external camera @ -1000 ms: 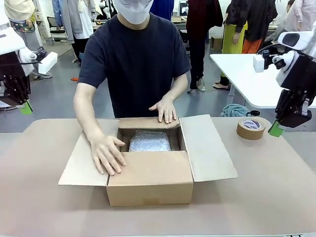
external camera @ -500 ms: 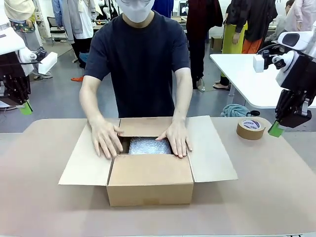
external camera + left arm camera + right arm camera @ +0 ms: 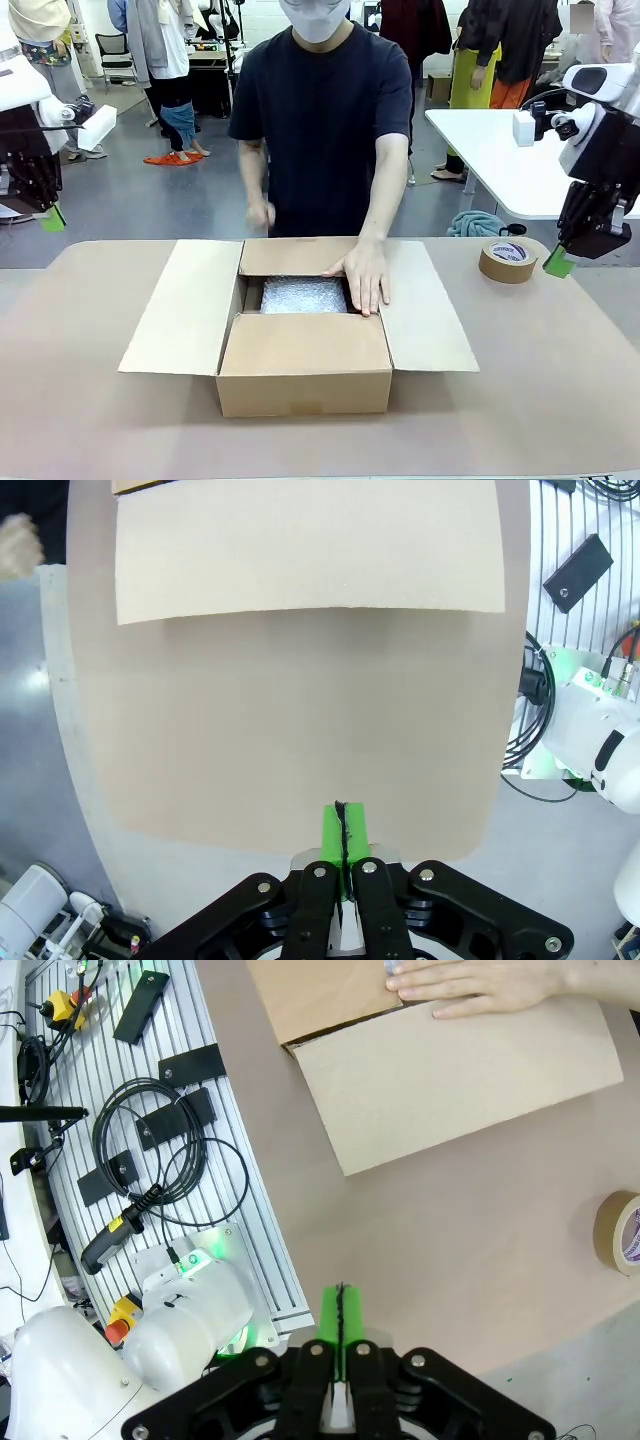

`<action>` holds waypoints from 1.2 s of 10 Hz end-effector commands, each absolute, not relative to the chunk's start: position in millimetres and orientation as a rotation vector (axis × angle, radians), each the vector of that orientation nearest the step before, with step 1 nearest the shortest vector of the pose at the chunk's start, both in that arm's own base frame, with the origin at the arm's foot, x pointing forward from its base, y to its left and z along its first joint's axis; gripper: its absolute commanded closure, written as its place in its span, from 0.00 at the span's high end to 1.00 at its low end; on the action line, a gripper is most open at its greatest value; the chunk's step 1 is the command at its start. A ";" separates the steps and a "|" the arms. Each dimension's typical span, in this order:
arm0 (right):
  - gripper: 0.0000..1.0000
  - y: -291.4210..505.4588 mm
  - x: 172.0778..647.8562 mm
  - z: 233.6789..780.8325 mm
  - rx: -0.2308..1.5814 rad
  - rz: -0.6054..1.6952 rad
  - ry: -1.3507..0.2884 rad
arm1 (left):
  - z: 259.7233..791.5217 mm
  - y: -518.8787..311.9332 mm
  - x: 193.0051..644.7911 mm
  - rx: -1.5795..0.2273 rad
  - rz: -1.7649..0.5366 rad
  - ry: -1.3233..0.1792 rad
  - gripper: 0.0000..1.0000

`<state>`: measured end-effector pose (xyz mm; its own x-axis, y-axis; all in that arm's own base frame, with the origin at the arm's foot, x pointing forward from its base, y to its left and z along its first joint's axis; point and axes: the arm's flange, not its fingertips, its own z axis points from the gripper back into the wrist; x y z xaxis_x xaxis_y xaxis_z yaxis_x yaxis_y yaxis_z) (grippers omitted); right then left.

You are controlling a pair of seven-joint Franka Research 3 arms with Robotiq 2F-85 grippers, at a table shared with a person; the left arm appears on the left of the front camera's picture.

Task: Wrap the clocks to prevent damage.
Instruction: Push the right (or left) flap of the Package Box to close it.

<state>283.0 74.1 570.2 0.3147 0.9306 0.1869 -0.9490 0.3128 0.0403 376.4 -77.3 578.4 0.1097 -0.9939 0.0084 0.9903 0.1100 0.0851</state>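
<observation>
Centrally, a crinkly, silvery bubble-wrapped bundle (image 3: 303,295) lies inside the open brown cardboard box (image 3: 305,375), whose flaps are spread flat. A person's hand (image 3: 365,277) rests on its right inner rim. A round tape roll (image 3: 508,260) sits at right on the matte table (image 3: 560,380). At the frame's sides, the left gripper (image 3: 341,817) and right gripper (image 3: 340,1302) press their green pads together, empty.

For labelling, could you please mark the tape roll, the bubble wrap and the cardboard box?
tape roll (image 3: 507,270): front view, brown outer wall.
bubble wrap (image 3: 303,295): front view, middle of visible top.
cardboard box (image 3: 303,392): front view, near wall.
</observation>
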 end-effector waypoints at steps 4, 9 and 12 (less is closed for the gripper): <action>0.01 74.3 281.2 568.2 0.173 1.254 -0.141 | 562.0 -63.0 375.9 0.029 -1.498 -0.277 0.00; 0.01 74.3 281.2 568.2 0.173 1.254 -0.141 | 452.3 -23.6 386.0 -0.243 -1.412 -0.536 0.00; 0.01 74.3 281.2 568.2 0.173 1.254 -0.141 | 436.1 -27.1 371.8 -0.198 -1.370 -0.297 0.00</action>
<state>282.7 74.3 570.3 0.3150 0.9307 0.1858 -0.9488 0.3134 0.0390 380.1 -18.1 422.2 0.1484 -0.8940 0.4228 0.9786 0.1945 0.0678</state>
